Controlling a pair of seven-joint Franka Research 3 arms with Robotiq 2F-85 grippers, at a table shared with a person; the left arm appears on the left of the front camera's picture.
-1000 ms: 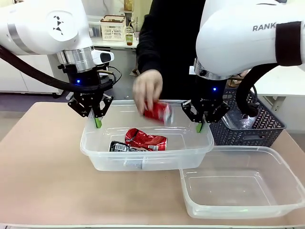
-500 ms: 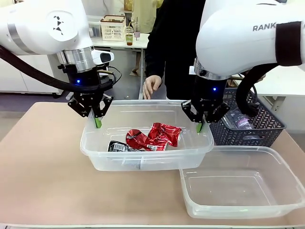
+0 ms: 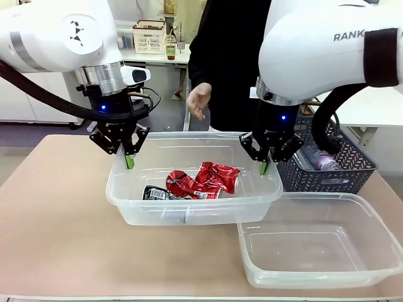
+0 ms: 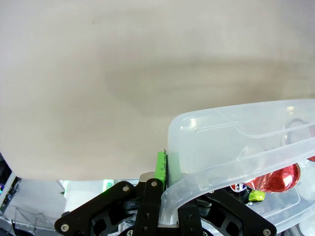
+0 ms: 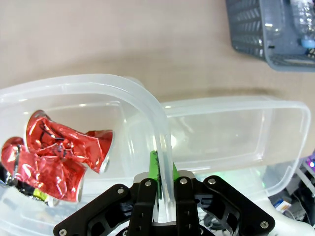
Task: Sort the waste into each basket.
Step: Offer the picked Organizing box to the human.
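Pinches the 9 o'clock rim of the clear tub [image 3: 189, 212] with the left tool [image 3: 128, 160], the 3 o'clock rim with the right tool [image 3: 264, 167]. Carries crushed red cans [image 3: 203, 180] and a dark can [image 3: 156, 193] midway between, tub's long axis 9-to-3; empty tub [image 3: 315, 277] at 5 o'clock.

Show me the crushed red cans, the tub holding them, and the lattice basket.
crushed red cans [image 3: 217, 176]: front view, the right can's crumpled side.
tub [image 3: 252, 207]: front view, its near wall.
lattice basket [image 3: 327, 182]: front view, its front wall.
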